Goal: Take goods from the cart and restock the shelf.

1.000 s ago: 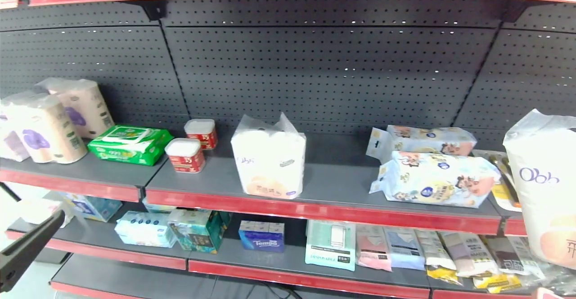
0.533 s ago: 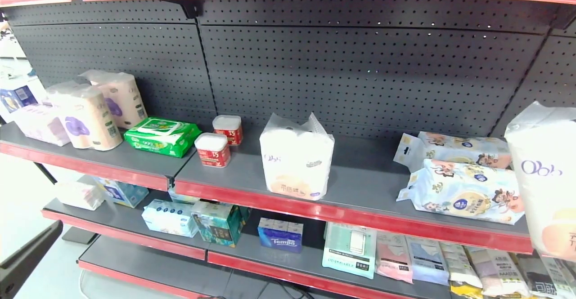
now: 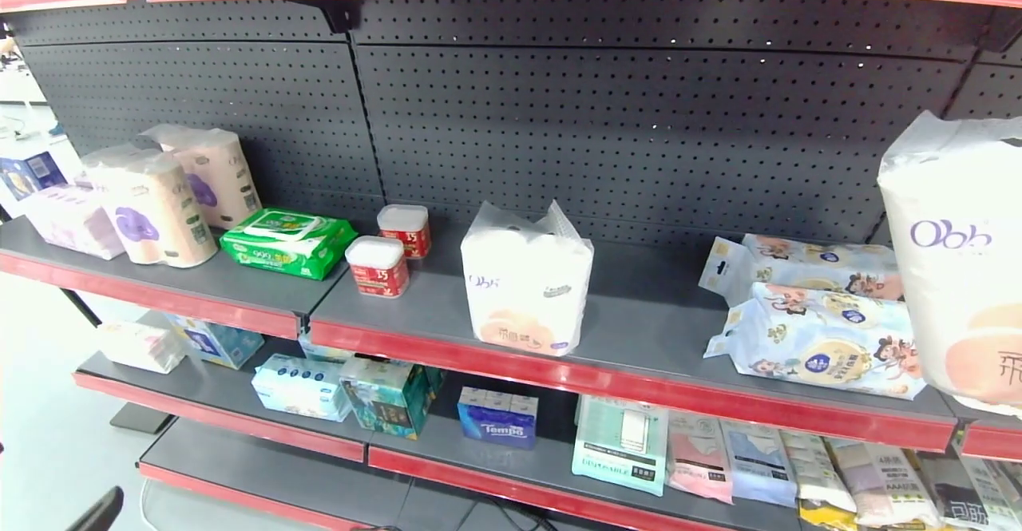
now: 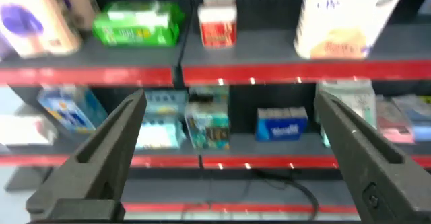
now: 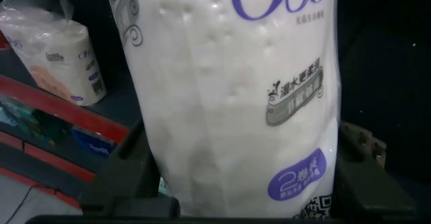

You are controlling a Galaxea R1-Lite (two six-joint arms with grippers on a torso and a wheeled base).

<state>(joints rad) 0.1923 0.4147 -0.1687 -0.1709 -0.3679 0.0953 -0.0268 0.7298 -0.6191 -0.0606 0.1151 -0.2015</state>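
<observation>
A tall white pack of toilet rolls (image 3: 954, 267) hangs at the far right in the head view, raised above the middle shelf (image 3: 631, 331). My right gripper (image 5: 242, 183) is shut on this pack (image 5: 229, 103), one dark finger (image 5: 128, 177) on each side. A matching white pack (image 3: 527, 279) stands upright in the middle of the same shelf, and also shows as the smaller pack (image 5: 57, 56) in the right wrist view. My left gripper (image 4: 230, 97) is low, in front of the lower shelves, open with nothing between its fingers. Its tip (image 3: 100, 511) shows at the bottom left.
On the middle shelf lie two cartoon-print wipe packs (image 3: 822, 331) at right, two red tubs (image 3: 377, 266), a green wipe pack (image 3: 287, 242) and tan roll packs (image 3: 152, 204) at left. Bare shelf (image 3: 647, 307) lies between the white pack and the cartoon packs. Tissue boxes (image 3: 495, 419) fill the lower shelf.
The head camera shifted at first, sliding the whole shelf rightward in view. Since then the held white pack has risen at the right, and my left gripper has dropped lower.
</observation>
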